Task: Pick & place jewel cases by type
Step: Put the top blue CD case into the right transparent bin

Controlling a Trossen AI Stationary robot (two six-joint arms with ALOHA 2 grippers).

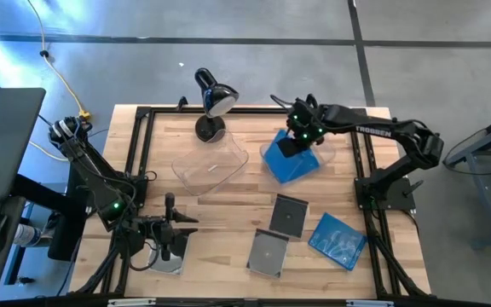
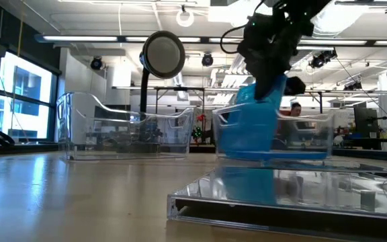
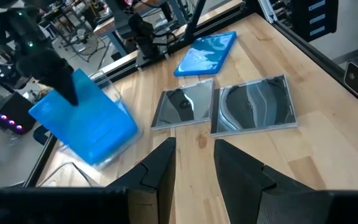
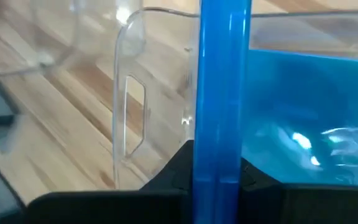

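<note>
The blue jewel case (image 1: pixel 292 160) in hand sits right of centre in the upper half of the high view, held on edge by the right gripper (image 1: pixel 291 145) over the right-hand clear bin (image 1: pixel 335 153). In the right wrist view the fingers are clamped tight on the case's thin edge (image 4: pixel 222 93), and more blue (image 4: pixel 303 118) shows inside the bin's wall below it. That looks like at least one blue case already in the bin, though how many cannot be told. In the low view the held case (image 2: pixel 250 128) hangs tilted, its lower part inside the bin, so the placing seems nearly done but the case is not yet let go.

Left on the table in the lower right of the high view are a blue case (image 1: pixel 337 240) and two dark grey cases, one (image 1: pixel 290 215) above the other (image 1: pixel 268 253). The left wrist view shows these three lying flat, close together.

A third grey-looking case (image 1: pixel 167 258) appears to lie under the left gripper (image 1: pixel 170 241) at the lower left, but it is too hidden to be sure. That gripper's fingers (image 3: pixel 160 168) stand partly apart and nothing can be seen between them.

The second clear bin (image 1: pixel 210 166), upper centre by the desk lamp (image 1: pixel 214 102), looks to hold nothing. By this judgement the blue sorting is well along and the grey sorting has not begun.
</note>
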